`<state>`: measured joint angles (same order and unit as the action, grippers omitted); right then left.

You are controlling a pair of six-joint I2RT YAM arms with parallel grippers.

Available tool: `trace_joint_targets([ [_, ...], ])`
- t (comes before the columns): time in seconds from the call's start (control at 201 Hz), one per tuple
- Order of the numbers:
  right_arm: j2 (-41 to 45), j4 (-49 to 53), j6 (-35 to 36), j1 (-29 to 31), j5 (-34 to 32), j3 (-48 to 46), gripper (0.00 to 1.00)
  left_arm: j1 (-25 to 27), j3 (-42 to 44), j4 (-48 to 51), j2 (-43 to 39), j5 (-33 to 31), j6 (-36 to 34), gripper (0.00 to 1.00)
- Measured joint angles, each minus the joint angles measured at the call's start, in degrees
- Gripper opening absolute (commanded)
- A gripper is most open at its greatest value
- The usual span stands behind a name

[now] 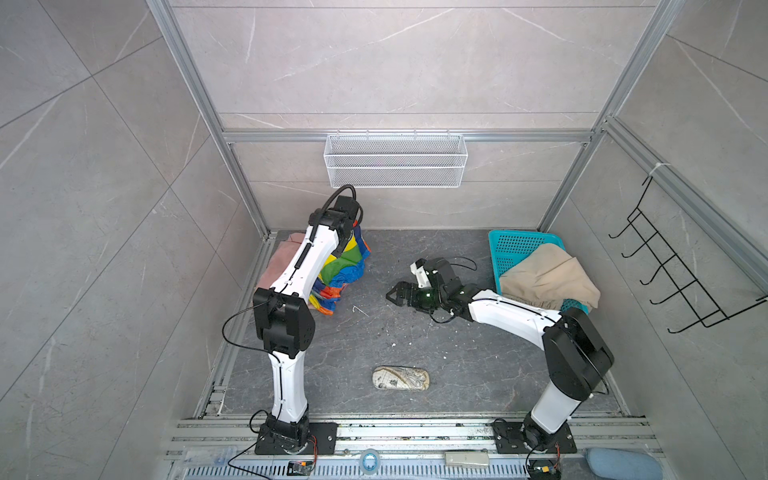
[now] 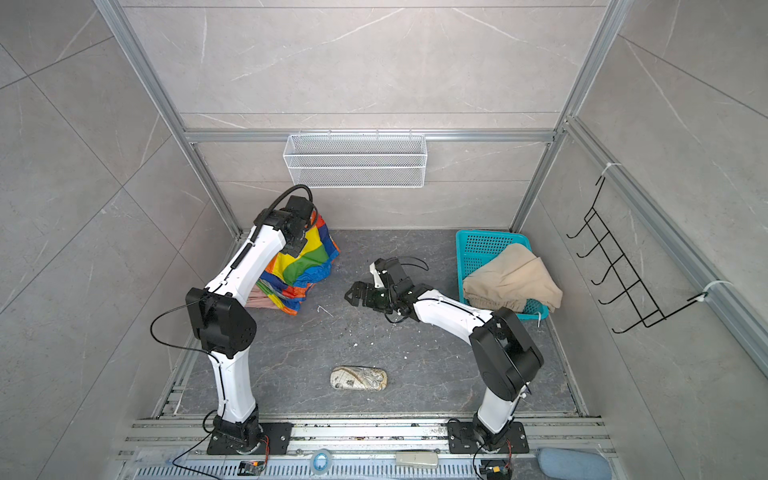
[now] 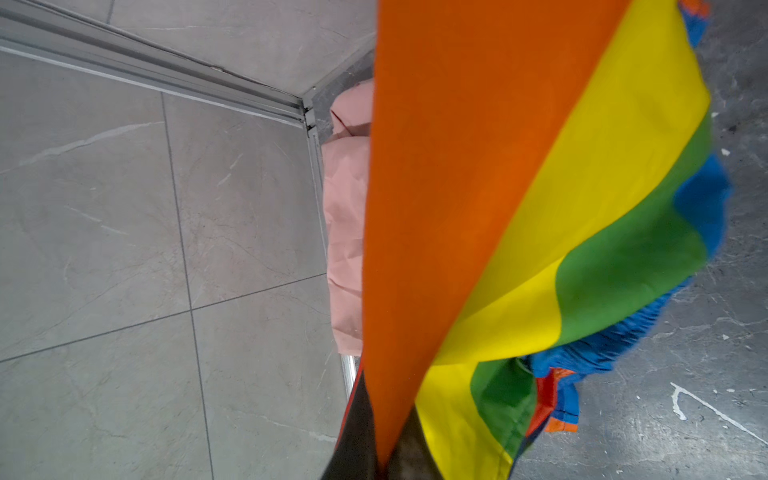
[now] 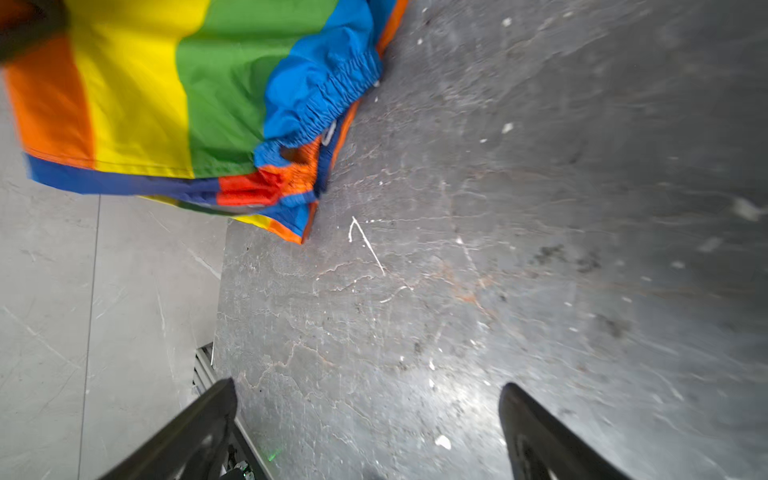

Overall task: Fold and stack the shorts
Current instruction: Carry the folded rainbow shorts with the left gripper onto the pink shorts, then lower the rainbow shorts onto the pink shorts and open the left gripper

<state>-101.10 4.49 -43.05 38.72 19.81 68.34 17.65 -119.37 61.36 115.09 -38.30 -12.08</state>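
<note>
Find the pink shorts (image 1: 272,266) at your table's (image 1: 415,332) left edge, left gripper (image 3: 384,457) clamped on the rainbow shorts (image 1: 347,270), cloth hanging partly over the pink shorts, right gripper (image 1: 394,294) spread wide and empty above mid-table, beige shorts (image 1: 548,276) draped over the teal basket (image 1: 515,245) at your right.

The left arm (image 1: 286,270) and right arm (image 1: 515,318) have glossy white shells joined by boxy matte-black joint housings. Thin black cables (image 1: 232,320) run along the shells under white ties, and a ribbed black hose (image 1: 343,190) arcs at the left wrist. Black screwed base plates (image 1: 328,436) carry red and orange wires. The right jaws are black and angular
</note>
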Motion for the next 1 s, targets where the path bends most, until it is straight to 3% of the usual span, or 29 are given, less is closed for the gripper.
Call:
trace_joint_targets([
  [0.369,-3.5,0.0,-0.8,2.6,-0.3,1.6,1.00,-9.5,0.6,-1.4,-3.2,12.0,5.5,0.00],
  [0.678,-3.6,0.0,-0.9,2.6,-0.3,1.7,1.00,-12.3,0.6,-2.4,-3.5,22.9,8.5,0.00],
  [1.001,-4.6,-0.3,-1.6,2.6,-0.3,2.1,1.00,-25.7,6.4,-8.0,-4.9,34.3,13.1,0.00],
])
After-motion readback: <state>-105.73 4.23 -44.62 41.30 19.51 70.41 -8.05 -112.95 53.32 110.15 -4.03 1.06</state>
